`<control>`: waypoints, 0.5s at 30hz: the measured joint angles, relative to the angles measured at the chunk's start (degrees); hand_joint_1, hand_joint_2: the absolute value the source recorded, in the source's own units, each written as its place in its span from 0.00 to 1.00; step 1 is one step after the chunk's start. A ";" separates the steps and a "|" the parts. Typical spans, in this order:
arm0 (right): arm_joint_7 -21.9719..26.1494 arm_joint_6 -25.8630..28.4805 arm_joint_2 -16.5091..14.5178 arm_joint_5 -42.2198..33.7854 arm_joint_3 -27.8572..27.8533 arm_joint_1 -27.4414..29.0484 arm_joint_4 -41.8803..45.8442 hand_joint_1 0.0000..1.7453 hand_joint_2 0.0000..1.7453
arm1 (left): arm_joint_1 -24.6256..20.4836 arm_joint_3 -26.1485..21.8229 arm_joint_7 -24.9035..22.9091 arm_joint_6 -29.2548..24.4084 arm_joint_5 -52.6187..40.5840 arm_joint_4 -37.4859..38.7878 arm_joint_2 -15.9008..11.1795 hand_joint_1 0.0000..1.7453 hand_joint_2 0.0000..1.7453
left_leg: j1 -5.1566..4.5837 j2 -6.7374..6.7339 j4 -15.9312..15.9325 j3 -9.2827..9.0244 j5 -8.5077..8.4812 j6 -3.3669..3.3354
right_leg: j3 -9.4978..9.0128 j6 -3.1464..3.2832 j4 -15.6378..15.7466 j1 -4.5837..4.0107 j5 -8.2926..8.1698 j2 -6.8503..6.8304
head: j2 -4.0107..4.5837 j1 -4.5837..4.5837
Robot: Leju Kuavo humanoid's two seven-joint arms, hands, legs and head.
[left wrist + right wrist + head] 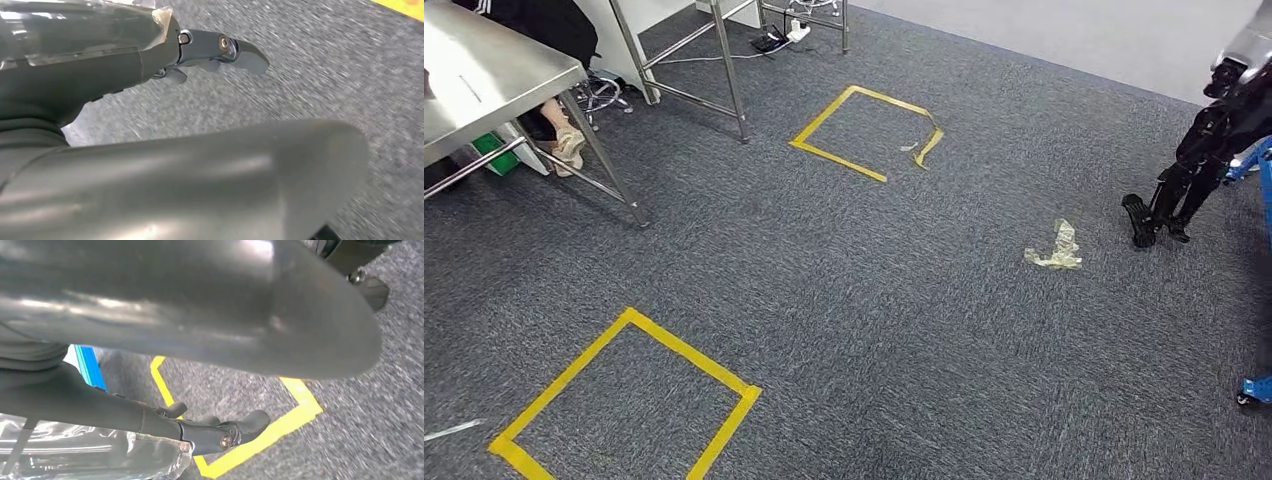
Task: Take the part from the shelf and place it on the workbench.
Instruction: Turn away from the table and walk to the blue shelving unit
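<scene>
- Grey carpet floor is seen across the head view, and it lies under both hands in the wrist views.
- A steel table stands far ahead and to the left of the right hand; a person's feet are seen under it.
- Two squares of yellow tape are laid on the carpet: a near tape square and a far tape square.
- The right hand is seen in the right wrist view, its dark fingers stretched out loosely over a yellow tape corner, with nothing held.
- The left hand is seen over bare carpet, its fingers extended and apart, nothing held.
- A crumpled scrap of clear tape lies on the carpet just left of another robot's black feet.
- Where the part is cannot be told.
</scene>
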State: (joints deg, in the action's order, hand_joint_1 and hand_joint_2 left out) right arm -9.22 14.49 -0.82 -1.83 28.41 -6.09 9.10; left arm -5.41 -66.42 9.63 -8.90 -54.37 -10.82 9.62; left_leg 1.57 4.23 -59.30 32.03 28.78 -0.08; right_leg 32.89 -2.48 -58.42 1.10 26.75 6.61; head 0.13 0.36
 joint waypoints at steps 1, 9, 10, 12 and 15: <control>0.00 0.00 0.04 0.00 0.00 0.08 0.00 0.00 0.00 | -0.03 0.00 -0.03 -0.01 0.01 0.00 0.02 0.00 0.00 | -0.13 -0.69 0.15 -0.02 -0.19 -0.51 | 0.26 -0.44 0.09 0.15 -0.14 0.38 | 0.00 0.02; -0.26 0.02 0.03 0.13 0.00 -0.32 -0.02 0.00 0.00 | -0.01 -0.01 -0.68 -0.24 0.16 0.00 0.17 0.00 0.00 | -0.33 -6.92 0.91 -0.12 -0.64 -2.35 | 8.03 -1.53 -15.44 0.45 6.06 -6.17 | 0.00 -0.81; -0.36 0.00 0.08 0.16 0.00 -0.30 -0.02 0.00 0.00 | -0.03 -0.01 -0.67 -0.40 0.10 0.00 0.21 0.00 0.00 | -0.27 -7.59 0.90 -0.18 -0.59 -2.24 | 6.35 -2.07 -12.52 0.58 4.86 -6.64 | 0.00 -0.81; -0.49 -0.07 0.10 0.20 0.00 -0.48 -0.02 0.00 0.00 | -0.05 0.00 -0.67 -0.74 -0.03 -0.01 0.27 0.00 0.00 | -0.35 -8.81 0.83 -0.45 -0.33 -1.71 | 1.72 -2.74 -4.41 0.58 2.18 -9.00 | 0.00 -0.90; -0.56 -0.17 -0.01 0.30 0.01 -0.77 -0.01 0.00 0.00 | -0.14 -0.01 -0.73 -1.20 -0.10 -0.01 0.32 0.00 0.00 | -0.73 -10.38 0.95 -1.16 0.03 -0.48 | -0.51 -1.40 -0.06 -0.02 0.65 -10.39 | 0.00 -0.59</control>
State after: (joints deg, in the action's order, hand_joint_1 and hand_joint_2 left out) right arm -9.79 14.32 -0.83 -1.53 28.42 -6.86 9.09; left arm -5.55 -66.43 8.90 -10.10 -54.47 -10.82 9.94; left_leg 0.84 -6.15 -58.35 30.87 28.81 -0.56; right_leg 32.38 -3.88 -58.48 1.08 27.40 -3.77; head 0.13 -0.23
